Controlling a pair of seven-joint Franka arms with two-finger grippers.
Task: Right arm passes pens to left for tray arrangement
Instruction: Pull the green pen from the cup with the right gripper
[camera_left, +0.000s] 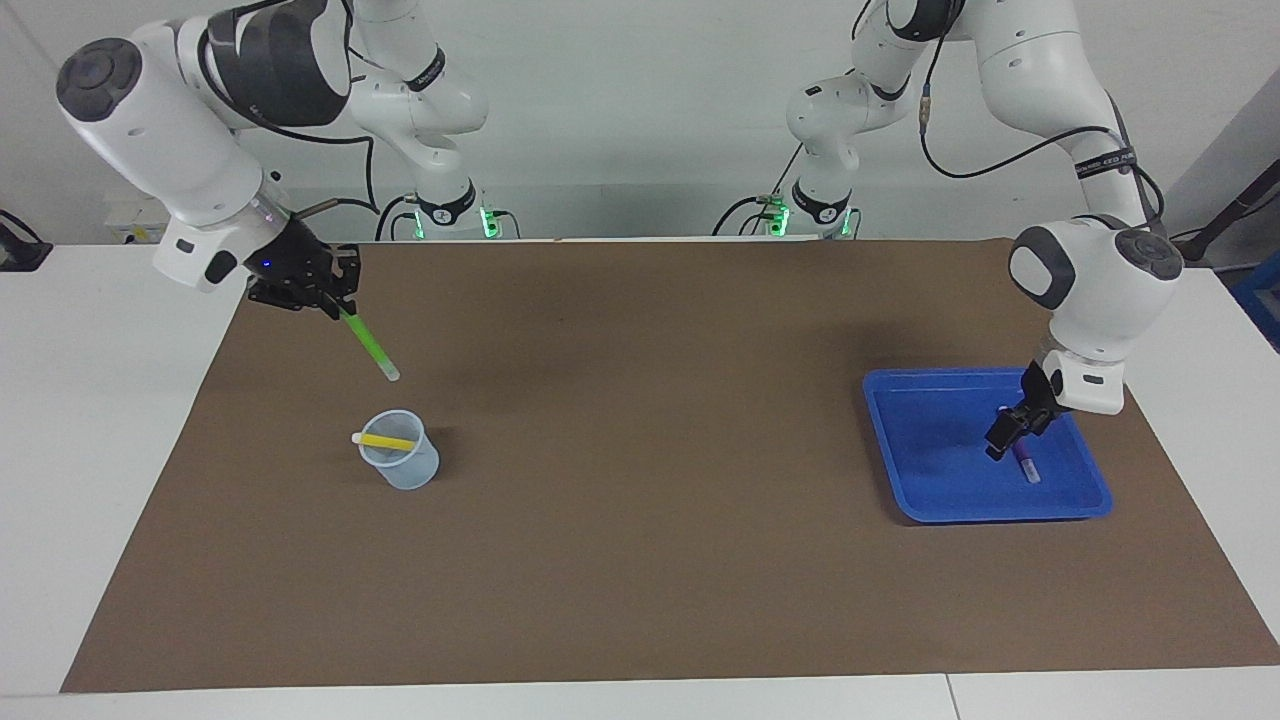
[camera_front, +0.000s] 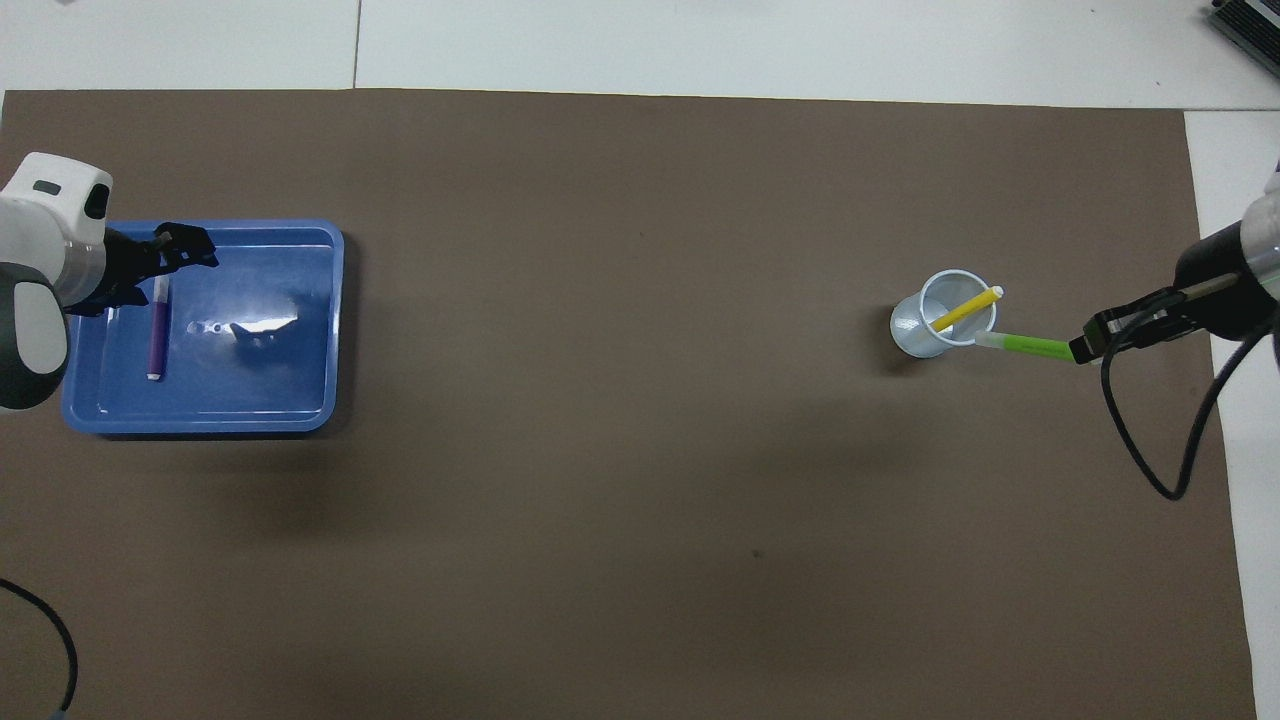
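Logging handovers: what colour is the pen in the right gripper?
Bright green pen, clearest in the facing view.

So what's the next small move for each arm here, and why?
Probably the right hand should carry the green pen toward mid-table for a handover: it is shut on the pen, clear of the cup. The left hand stands open over the tray, with the purple pen lying there, free to meet it.
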